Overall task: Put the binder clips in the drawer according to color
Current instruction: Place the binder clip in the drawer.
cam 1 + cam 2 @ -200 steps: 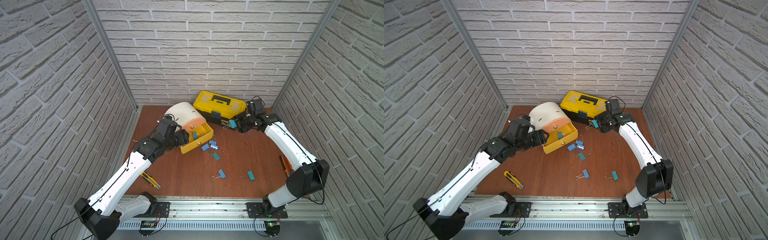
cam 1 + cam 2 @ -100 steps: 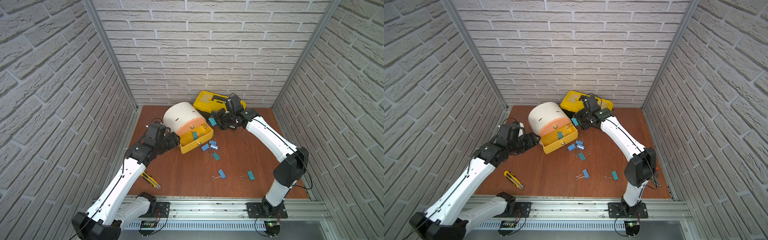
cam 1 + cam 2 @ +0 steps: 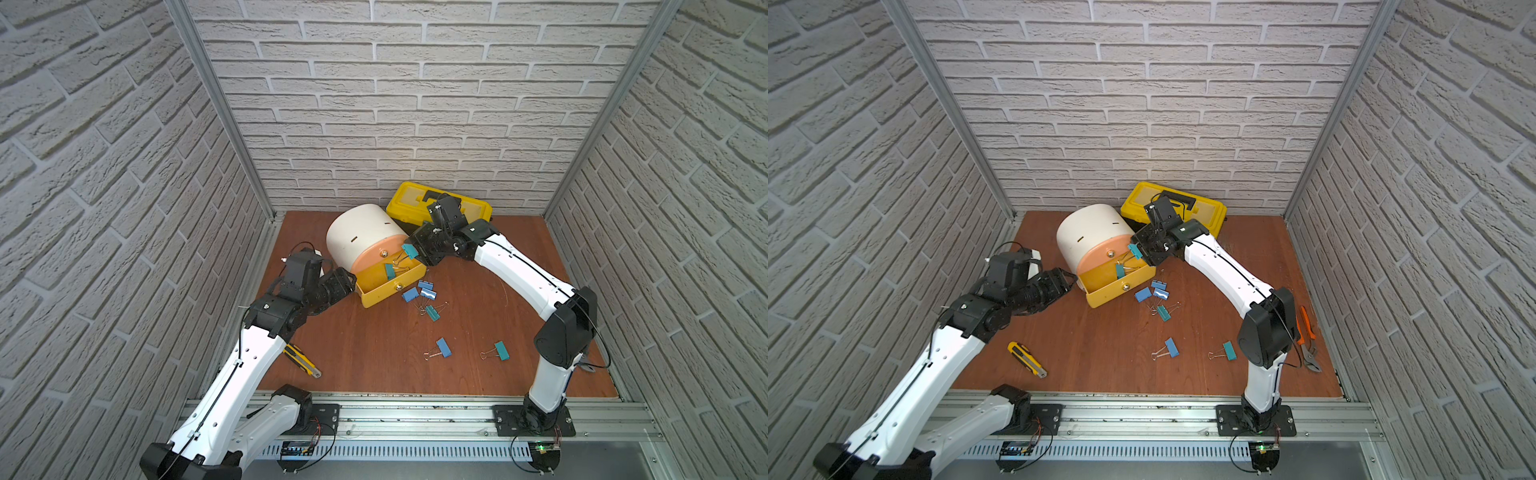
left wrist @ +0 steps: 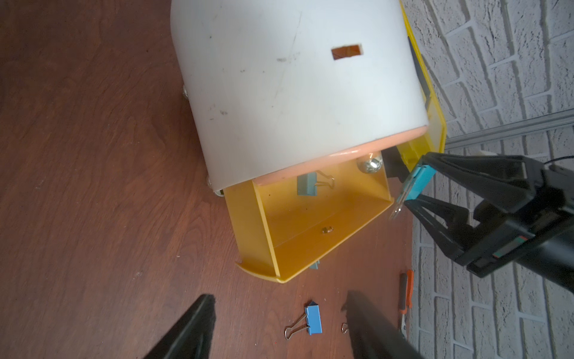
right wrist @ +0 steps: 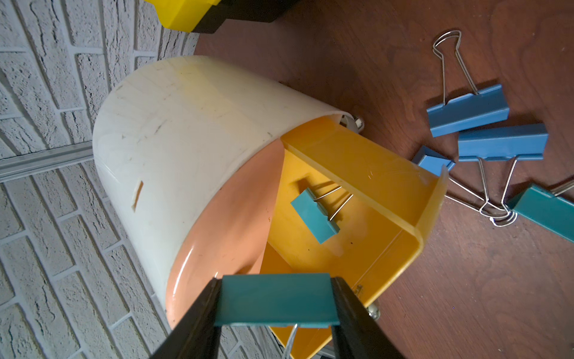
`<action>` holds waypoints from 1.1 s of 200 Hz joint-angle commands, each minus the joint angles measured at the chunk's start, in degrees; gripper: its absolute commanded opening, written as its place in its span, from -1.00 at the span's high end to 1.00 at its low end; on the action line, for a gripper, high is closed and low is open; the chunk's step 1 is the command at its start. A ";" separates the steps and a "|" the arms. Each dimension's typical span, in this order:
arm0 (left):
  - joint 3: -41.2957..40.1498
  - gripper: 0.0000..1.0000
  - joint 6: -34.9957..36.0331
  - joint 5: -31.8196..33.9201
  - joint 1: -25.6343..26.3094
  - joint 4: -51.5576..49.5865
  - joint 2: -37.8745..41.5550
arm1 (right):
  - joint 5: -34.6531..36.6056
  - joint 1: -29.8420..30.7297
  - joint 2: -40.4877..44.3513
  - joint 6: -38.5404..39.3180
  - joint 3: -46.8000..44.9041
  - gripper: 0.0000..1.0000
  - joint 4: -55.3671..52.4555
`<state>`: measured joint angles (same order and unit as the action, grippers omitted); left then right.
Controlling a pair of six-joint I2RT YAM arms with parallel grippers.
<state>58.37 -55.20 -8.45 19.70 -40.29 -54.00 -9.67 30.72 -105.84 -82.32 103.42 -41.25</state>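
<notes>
Right wrist view: the right gripper is clamped on a teal clip, held up by the rim of the open yellow drawer, where another teal clip lies inside. The white cabinet stands at the back, beside the yellow toolbox. The left gripper hovers near the drawer's other side, jaws apart, empty. Loose blue and teal clips lie scattered on the table in front

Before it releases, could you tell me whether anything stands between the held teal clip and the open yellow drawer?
Nothing visible does: the teal clip in the right gripper hangs by the open yellow drawer; another clip lies inside.
</notes>
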 commanded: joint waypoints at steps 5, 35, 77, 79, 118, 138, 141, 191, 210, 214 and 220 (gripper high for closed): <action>-0.80 -0.42 0.14 -0.83 -0.67 1.58 1.00 | 1.17 0.56 -0.39 -0.63 1.90 0.07 1.96; -0.80 -0.42 0.27 -0.96 -1.01 1.21 1.31 | 1.00 0.65 -0.70 -0.57 2.40 -0.10 1.88; -0.37 -0.42 0.62 -1.07 -1.12 0.59 1.53 | 0.53 0.59 -0.91 -0.32 2.67 -0.29 1.66; -0.34 -0.42 0.62 -1.03 -1.11 0.57 1.53 | 0.51 0.65 -0.94 -0.27 2.67 -0.30 1.62; 1.14 -0.42 1.40 -0.87 -1.16 -0.14 1.27 | 0.68 0.70 -0.24 0.75 2.65 -0.33 1.39; 2.39 -0.42 2.00 -0.73 -1.07 -0.74 1.01 | 1.29 0.53 0.72 2.45 2.64 -0.33 0.64; 2.55 -0.42 2.10 -0.73 -1.04 -0.87 0.94 | 1.46 0.54 0.89 2.80 2.60 -0.33 0.45; 5.80 -0.42 3.67 1.34 2.67 -2.20 -1.26 | 3.94 -0.35 6.10 6.99 -2.67 -0.31 -1.20; 6.70 -0.42 3.78 2.55 5.19 -1.90 -2.70 | 4.60 -1.02 8.93 7.62 -6.35 -0.31 -1.20; 6.80 -0.42 3.74 2.84 5.79 -1.76 -3.00 | 4.70 -1.21 9.54 7.78 -7.18 -0.31 -1.19; 6.97 -0.42 3.70 3.27 6.60 -1.54 -3.40 | 4.83 -1.40 10.39 7.94 -8.34 -0.31 -1.20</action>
<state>63.61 -52.82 -7.51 23.73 -42.41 -55.96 -6.83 30.13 -100.79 -76.64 98.65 -42.26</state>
